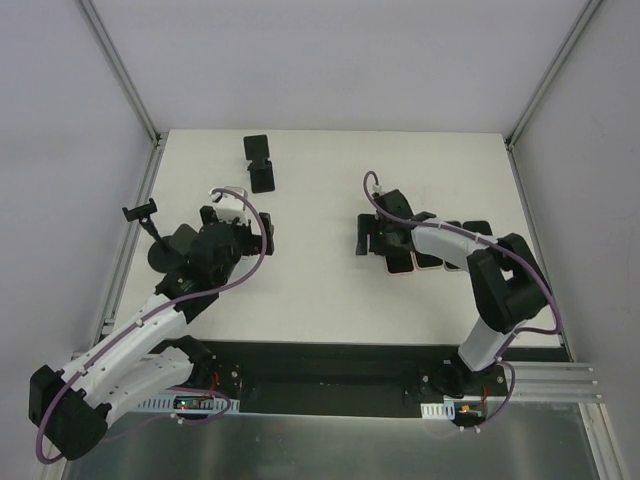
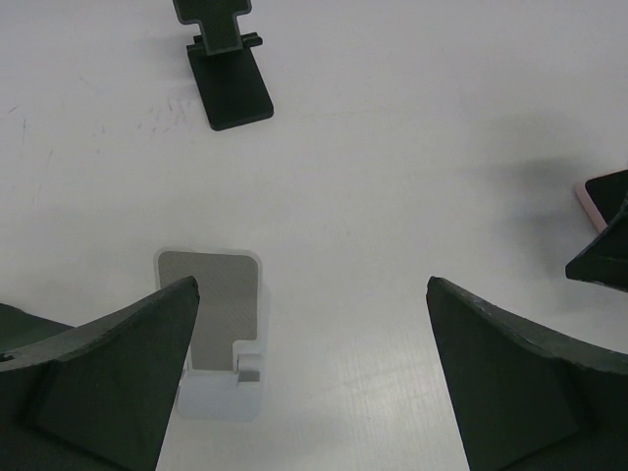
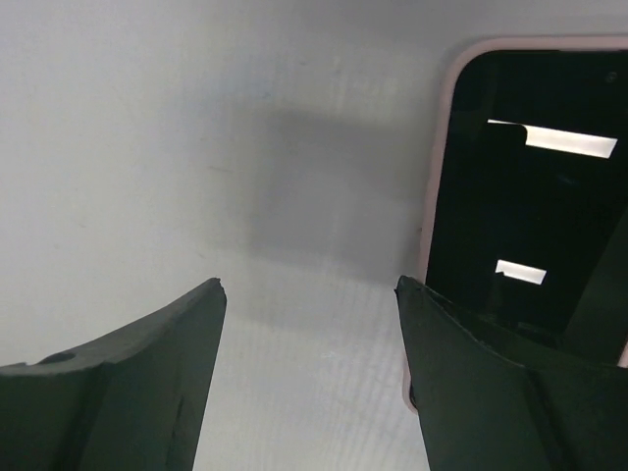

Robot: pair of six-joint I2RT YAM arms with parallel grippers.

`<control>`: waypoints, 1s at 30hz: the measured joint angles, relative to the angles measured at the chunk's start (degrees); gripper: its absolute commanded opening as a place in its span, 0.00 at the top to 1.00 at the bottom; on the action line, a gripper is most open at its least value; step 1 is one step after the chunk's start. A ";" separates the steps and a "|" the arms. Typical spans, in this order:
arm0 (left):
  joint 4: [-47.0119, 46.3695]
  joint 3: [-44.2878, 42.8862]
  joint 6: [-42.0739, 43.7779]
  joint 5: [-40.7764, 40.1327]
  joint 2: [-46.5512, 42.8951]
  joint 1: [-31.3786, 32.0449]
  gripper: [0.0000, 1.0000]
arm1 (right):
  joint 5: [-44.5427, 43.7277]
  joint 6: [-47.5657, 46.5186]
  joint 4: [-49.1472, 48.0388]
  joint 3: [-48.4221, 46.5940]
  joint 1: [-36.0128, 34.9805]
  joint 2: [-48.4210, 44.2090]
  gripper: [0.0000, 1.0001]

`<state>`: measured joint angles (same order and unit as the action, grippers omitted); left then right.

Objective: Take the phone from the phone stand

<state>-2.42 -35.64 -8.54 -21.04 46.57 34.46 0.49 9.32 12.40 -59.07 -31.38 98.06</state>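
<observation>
White table (image 1: 330, 300) with phone (image 3: 520, 196), grey walls (image 1: 50, 100)

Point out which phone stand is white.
The white phone stand with the grey back plate, just ahead of the left fingers, unlike the black phone stand farther up the table.

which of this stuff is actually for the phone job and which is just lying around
For the job: pink-cased phone, white stand (empty), right tool.
Lying about: black stand, clamp holder on round base, dark phones.
</observation>
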 measured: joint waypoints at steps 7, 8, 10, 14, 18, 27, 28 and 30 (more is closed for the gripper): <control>1.07 -2.95 -2.82 0.48 4.92 -2.60 0.01 | 3.52 -1.03 -0.44 4.61 4.74 -3.41 0.23; 1.25 -3.56 -3.39 0.92 6.05 -3.30 0.01 | 4.11 -1.49 -0.28 4.81 5.11 -3.80 0.23; 1.36 -4.92 -4.87 2.23 8.50 -5.07 0.01 | 5.46 -2.56 -0.02 5.09 5.68 -4.98 0.20; 1.90 -8.13 -8.22 4.57 14.14 -9.66 0.01 | 8.66 -4.37 0.24 5.14 6.29 -9.73 0.10; 2.93 -13.60 -10.45 6.29 21.49 -14.88 0.01 | 11.10 -6.38 0.15 5.20 6.38 -17.99 0.04; 5.07 -33.94 -10.16 9.20 44.15 -21.90 0.01 | 9.31 -11.69 0.15 12.50 7.28 -39.34 0.04; 5.64 -36.85 -9.97 9.84 46.90 -22.23 0.01 | 8.79 -12.02 0.46 13.62 7.48 -41.42 0.04; 5.70 -42.01 -9.62 10.51 52.11 -22.60 0.01 | 7.61 -12.57 0.90 15.56 7.93 -44.83 0.04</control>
<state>3.29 -77.65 -18.15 -10.52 98.67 11.86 8.10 -3.25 13.30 -43.51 -23.44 53.23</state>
